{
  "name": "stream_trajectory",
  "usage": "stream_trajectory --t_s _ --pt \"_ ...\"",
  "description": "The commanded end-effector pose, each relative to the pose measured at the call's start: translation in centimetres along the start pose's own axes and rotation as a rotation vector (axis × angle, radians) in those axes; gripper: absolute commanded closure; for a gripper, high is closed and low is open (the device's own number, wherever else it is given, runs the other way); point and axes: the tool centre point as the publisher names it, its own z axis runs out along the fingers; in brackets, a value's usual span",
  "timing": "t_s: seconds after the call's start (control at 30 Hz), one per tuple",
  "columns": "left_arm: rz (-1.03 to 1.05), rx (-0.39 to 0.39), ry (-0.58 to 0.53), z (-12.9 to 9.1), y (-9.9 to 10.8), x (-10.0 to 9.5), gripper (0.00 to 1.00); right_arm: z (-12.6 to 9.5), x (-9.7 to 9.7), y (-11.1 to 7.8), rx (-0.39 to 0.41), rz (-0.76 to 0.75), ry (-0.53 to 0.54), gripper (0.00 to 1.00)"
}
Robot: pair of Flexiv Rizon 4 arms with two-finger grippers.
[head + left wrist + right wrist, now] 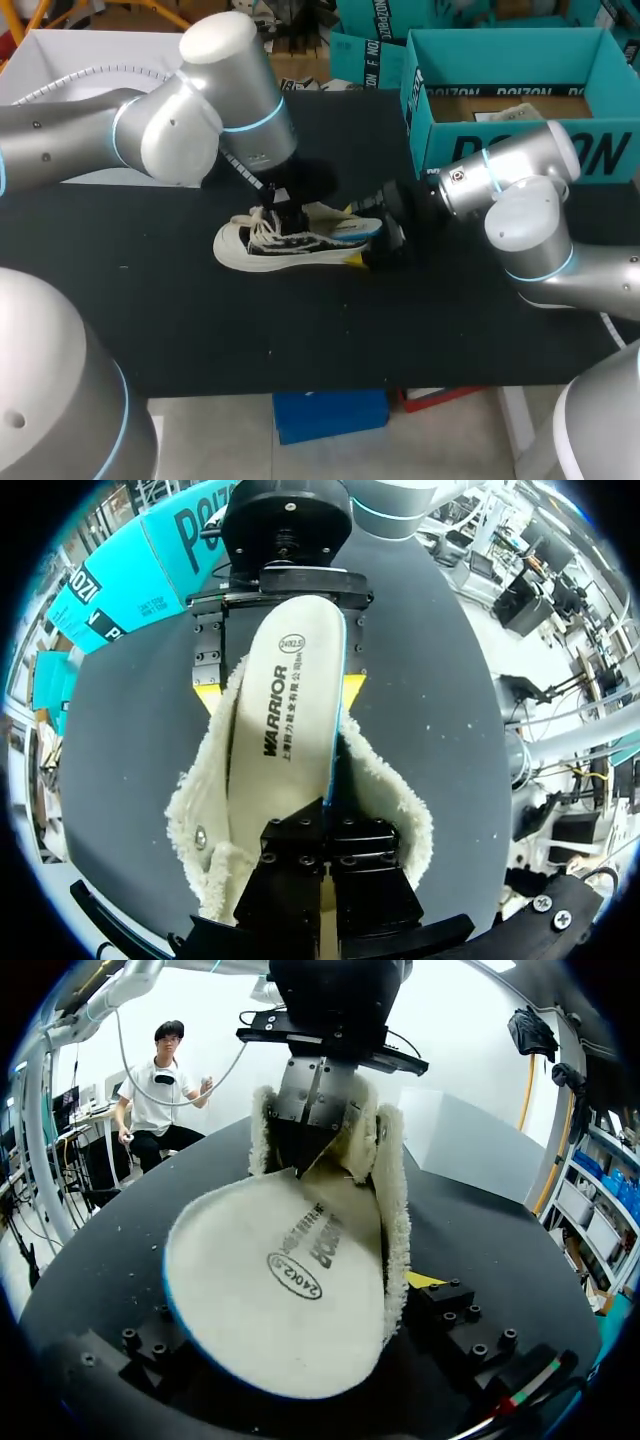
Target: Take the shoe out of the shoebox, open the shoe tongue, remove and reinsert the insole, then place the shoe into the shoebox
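Since the black table (150, 300) gives a flat bed for the work, the teal shoebox (425, 130) stands open at its far right side, apart from the action and ready for the last step. Out of the box, the shoe (290, 250) sits on its sole mid-table, toe to my left.

Its insole (285, 710) is half in. The heel end sticks up out of the fleecy lining (395, 800) and leans back over the heel. The right gripper (278, 685) straddles the heel with its fingers set wide, one yellow tip at each side, and seems clamped there to steady the shoe. The left gripper (325, 865) reaches down into the opening with its fingers pinched together on the insole near the tongue, probably to steer it.

The right arm lies between shoe and shoebox, so it would have to clear that path. The lining crowds the insole's edges, and loose laces (262, 228) lie just beside the left gripper.
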Motion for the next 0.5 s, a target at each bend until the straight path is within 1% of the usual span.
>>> stream_trajectory --t_s 0.03,0.23,0.3,0.43,0.5 --pt "0.001 -0.014 0.016 0.6 -0.6 -0.8 0.0 0.3 0.0 -0.3 0.002 0.001 0.0 1.0" --pt "0.065 0.01 0.017 -1.0 -1.6 -0.4 0.0 0.3 0.0 -0.3 0.002 0.001 0.0 1.0" --pt "0.103 0.019 0.011 -1.8 -2.2 0.2 0.0 0.3 0.0 -0.3 0.002 0.001 0.0 1.0" --pt "0.172 0.011 -0.016 -2.4 -3.6 1.0 0.0 0.3 0.0 -0.3 0.002 0.001 0.0 1.0" --pt "0.202 0.004 -0.023 -2.4 -4.3 1.3 0.0 0.3 0.0 -0.3 0.002 0.001 0.0 1.0"
